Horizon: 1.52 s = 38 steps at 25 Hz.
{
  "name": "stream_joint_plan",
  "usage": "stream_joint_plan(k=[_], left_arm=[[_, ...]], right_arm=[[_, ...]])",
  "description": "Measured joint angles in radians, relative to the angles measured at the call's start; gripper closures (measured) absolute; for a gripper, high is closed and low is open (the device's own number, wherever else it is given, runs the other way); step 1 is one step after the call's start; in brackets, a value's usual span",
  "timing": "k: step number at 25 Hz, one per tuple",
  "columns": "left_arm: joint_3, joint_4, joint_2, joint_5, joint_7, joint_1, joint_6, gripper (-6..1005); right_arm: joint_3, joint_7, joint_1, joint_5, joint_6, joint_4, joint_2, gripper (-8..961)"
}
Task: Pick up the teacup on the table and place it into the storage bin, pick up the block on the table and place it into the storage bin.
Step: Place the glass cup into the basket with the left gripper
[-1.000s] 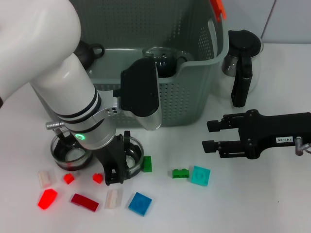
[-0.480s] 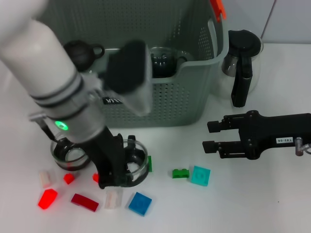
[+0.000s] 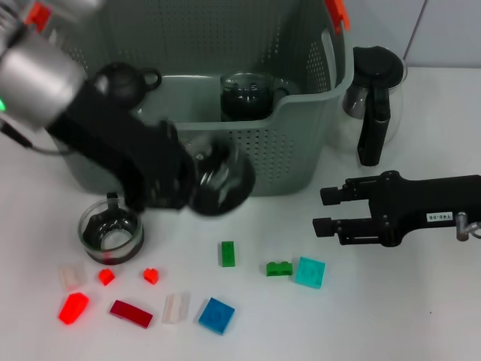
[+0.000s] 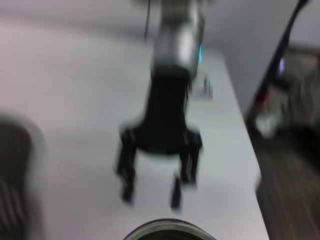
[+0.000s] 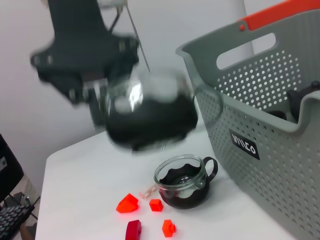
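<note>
Two glass teacups were in play. One teacup (image 3: 222,179) had been lifted off the desk (image 3: 391,316) since half a second earlier, when it sat just in front of the storage bin (image 3: 301,143) beside the green block (image 3: 226,253). It was now airborne, held by the left gripper (image 3: 184,184) against the storage bin's front wall, below the rim. The left gripper was clenched on the cup, fingers at its rim. Judgement: pick done, transfer under way; the cup has yet to clear the rim. The second teacup (image 3: 111,239) stood on the desk in front of the storage bin's left corner, the scattered blocks beyond it untouched. The right gripper (image 3: 325,210) was parked off the storage bin's right front corner, fingers spread, empty.
</note>
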Motion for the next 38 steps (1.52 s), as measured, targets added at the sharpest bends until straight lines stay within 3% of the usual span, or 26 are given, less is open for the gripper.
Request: stream_joint_plan(k=[5, 9, 15, 20, 31, 38], left_arm=[[-0.151, -0.045, 0.045, -0.129, 0.049, -0.013, -0.013, 954], [-0.235, -0.044, 0.045, -0.154, 0.056, -0.02, -0.139, 953], [-0.129, -0.11, 0.032, -0.105, 0.039, -0.045, -0.469, 951], [0.004, -0.304, 0.035, 0.062, -0.016, -0.132, -0.712, 949], [0.025, -0.537, -0.034, 0.424, -0.126, -0.284, -1.025, 946], [0.032, -0.622, -0.056, 0.561, -0.144, -0.326, -1.113, 944]], right_arm=[[0.0, 0.001, 0.004, 0.0, -0.005, 0.0, 0.0, 310], [0.0, 0.002, 0.005, 0.001, -0.008, 0.0, 0.0, 310], [0.0, 0.002, 0.008, 0.0, -0.008, -0.001, 0.003, 310], [-0.002, 0.002, 0.01, 0.0, -0.008, 0.0, 0.006, 311], [0.0, 0.002, 0.008, 0.0, -0.012, 0.0, 0.008, 311], [0.0, -0.003, 0.009, 0.0, -0.012, 0.001, 0.009, 311]])
